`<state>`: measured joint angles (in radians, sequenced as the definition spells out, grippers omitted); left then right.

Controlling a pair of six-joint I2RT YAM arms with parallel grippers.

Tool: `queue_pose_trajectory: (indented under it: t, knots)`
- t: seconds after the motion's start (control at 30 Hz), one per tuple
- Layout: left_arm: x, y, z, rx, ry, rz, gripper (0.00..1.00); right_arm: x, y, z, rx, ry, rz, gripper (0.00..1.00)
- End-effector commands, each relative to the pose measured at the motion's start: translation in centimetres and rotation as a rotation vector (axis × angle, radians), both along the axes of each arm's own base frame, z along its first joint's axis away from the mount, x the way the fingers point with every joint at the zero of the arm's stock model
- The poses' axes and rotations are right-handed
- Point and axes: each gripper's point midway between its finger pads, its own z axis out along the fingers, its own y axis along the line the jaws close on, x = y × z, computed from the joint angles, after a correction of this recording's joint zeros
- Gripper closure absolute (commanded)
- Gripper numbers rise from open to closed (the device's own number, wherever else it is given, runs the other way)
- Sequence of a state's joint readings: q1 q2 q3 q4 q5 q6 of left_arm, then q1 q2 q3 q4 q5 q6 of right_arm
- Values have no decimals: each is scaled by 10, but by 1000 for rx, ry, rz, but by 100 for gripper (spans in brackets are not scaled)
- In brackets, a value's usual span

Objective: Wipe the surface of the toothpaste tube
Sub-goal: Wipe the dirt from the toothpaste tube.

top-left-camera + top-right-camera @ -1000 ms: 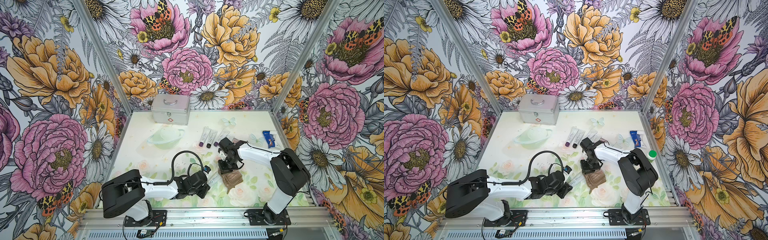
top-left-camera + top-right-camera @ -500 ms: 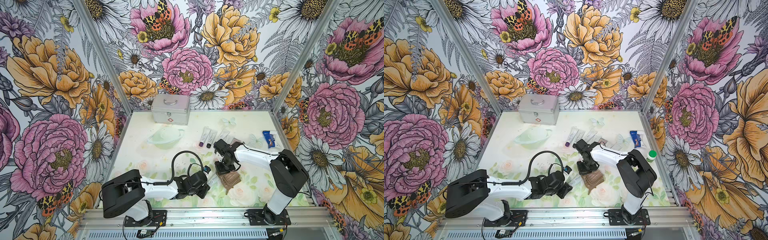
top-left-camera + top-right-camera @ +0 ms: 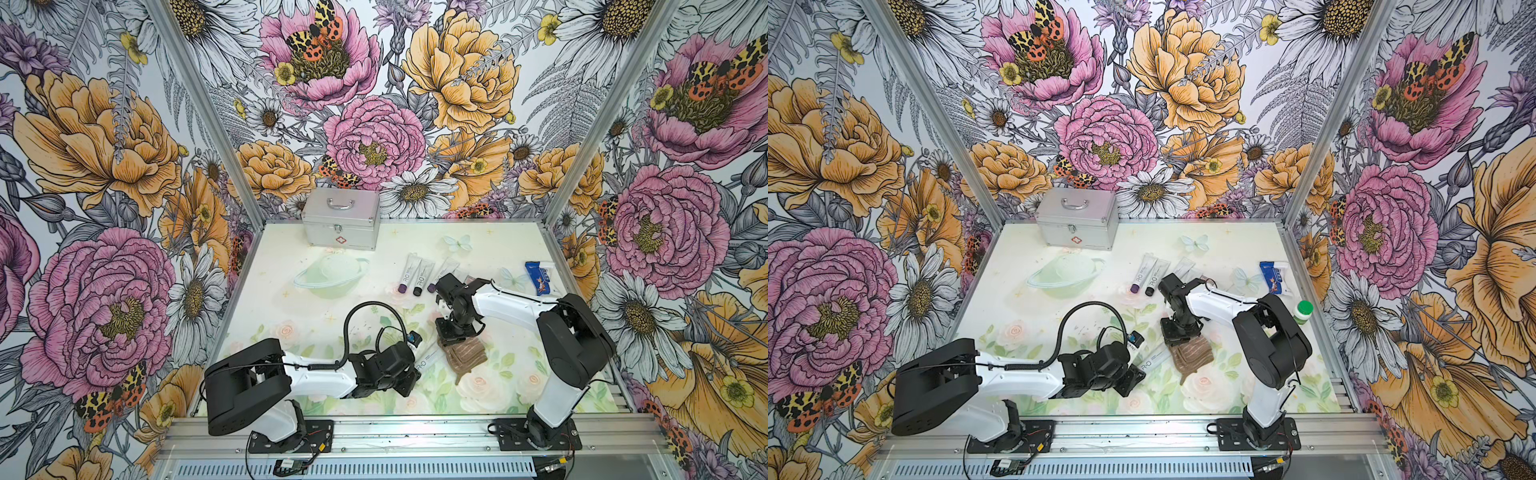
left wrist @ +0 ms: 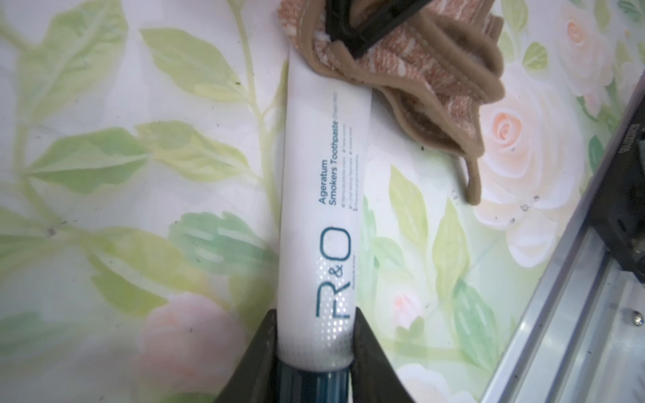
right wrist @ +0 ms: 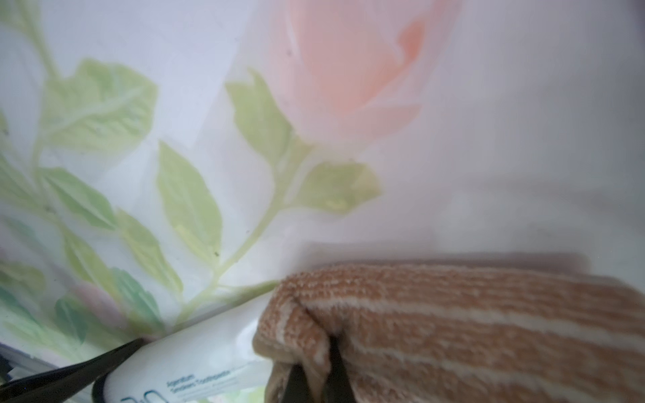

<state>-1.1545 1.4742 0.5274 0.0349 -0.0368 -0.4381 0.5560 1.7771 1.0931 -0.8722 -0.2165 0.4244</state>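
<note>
A white toothpaste tube (image 4: 324, 195) with a dark teal cap lies on the flowered mat near the front, in both top views (image 3: 429, 360) (image 3: 1152, 360). My left gripper (image 4: 316, 335) is shut on its cap end (image 3: 415, 370) (image 3: 1139, 371). A brown striped cloth (image 4: 436, 69) lies bunched over the tube's flat tail end (image 3: 467, 355) (image 3: 1194, 353). My right gripper (image 5: 319, 370) points down and is shut on a fold of the cloth (image 5: 471, 331), above the tube (image 5: 195, 363) (image 3: 451, 340) (image 3: 1177, 338).
A silver case (image 3: 340, 220) stands at the back. Three more tubes (image 3: 409, 274) lie mid-table behind the right arm. A blue packet (image 3: 539, 277) and a green-capped bottle (image 3: 1302, 311) sit at the right edge. The metal front rail (image 3: 374, 428) is close.
The right wrist shifted a little to the left and back again, with the cloth staying on the tube's tail. The left arm and the tube have not moved.
</note>
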Motion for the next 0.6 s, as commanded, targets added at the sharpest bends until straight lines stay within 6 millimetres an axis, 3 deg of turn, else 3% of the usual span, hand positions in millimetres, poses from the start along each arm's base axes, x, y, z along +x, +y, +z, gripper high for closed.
queue_pose_trajectory:
  t: [0.0, 0.13, 0.37, 0.5, 0.57]
  knots:
    - [-6, 17, -15, 72, 19, 10, 72, 4, -27, -18, -141, 3, 18, 100]
    - [-6, 16, -16, 75, 19, 8, 73, 1, -6, -10, -82, 4, 35, 100]
    - [-6, 16, -17, 80, 18, 7, 73, -32, 46, 7, 94, 44, 81, 100]
    - [-5, 15, -18, 83, 17, 8, 73, -46, 58, 6, 130, 68, 97, 100]
    - [-5, 15, -18, 85, 17, 7, 72, -48, 55, 3, 115, 69, 99, 100]
